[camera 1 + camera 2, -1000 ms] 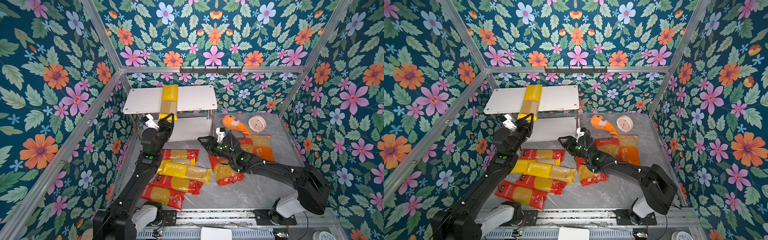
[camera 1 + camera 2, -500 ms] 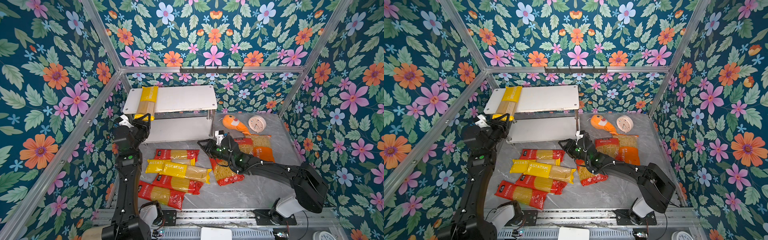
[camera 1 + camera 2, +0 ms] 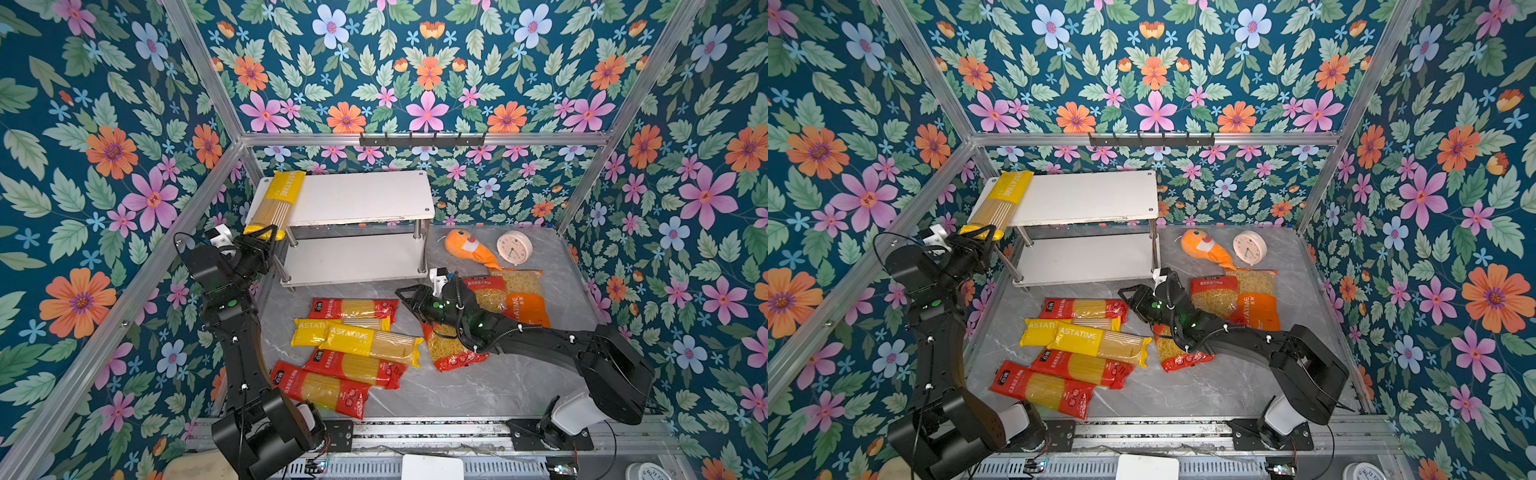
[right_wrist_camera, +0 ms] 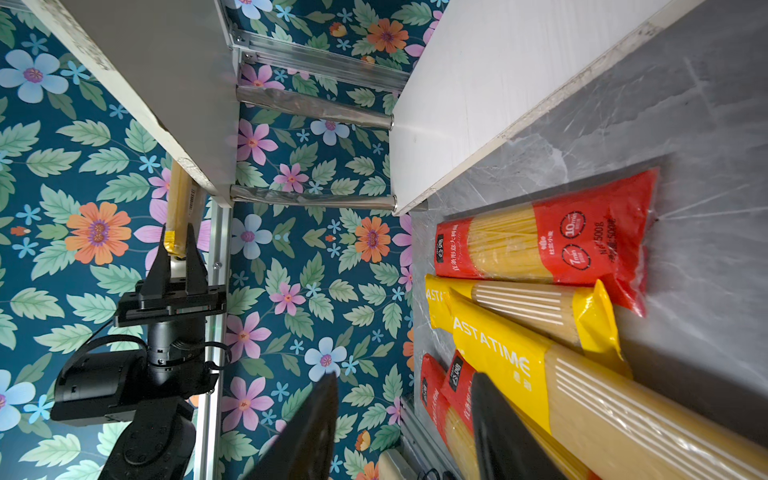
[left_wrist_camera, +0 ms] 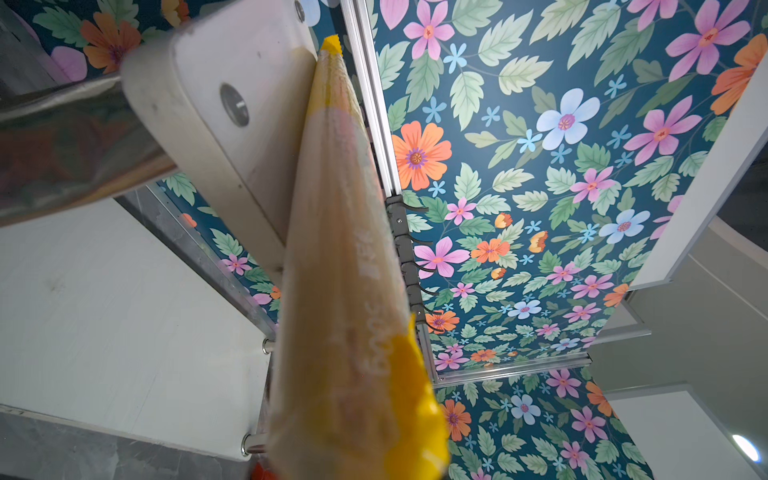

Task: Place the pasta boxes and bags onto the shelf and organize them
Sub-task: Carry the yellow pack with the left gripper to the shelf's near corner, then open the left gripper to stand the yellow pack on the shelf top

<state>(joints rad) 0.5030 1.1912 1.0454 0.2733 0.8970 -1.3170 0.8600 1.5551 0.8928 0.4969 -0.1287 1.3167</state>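
Yellow spaghetti pack (image 3: pixel 277 202) ends half-hidden inside clamped left gripper (image 3: pixel 265 233).

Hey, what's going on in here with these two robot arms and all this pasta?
The left tool is shut on the near end of a yellow spaghetti pack. The pack lies across the left end of the top board of the shelf and overhangs its front edge. The right tool is open and empty, low over the table beside the other packs, which lie loose there, none shelved yet.
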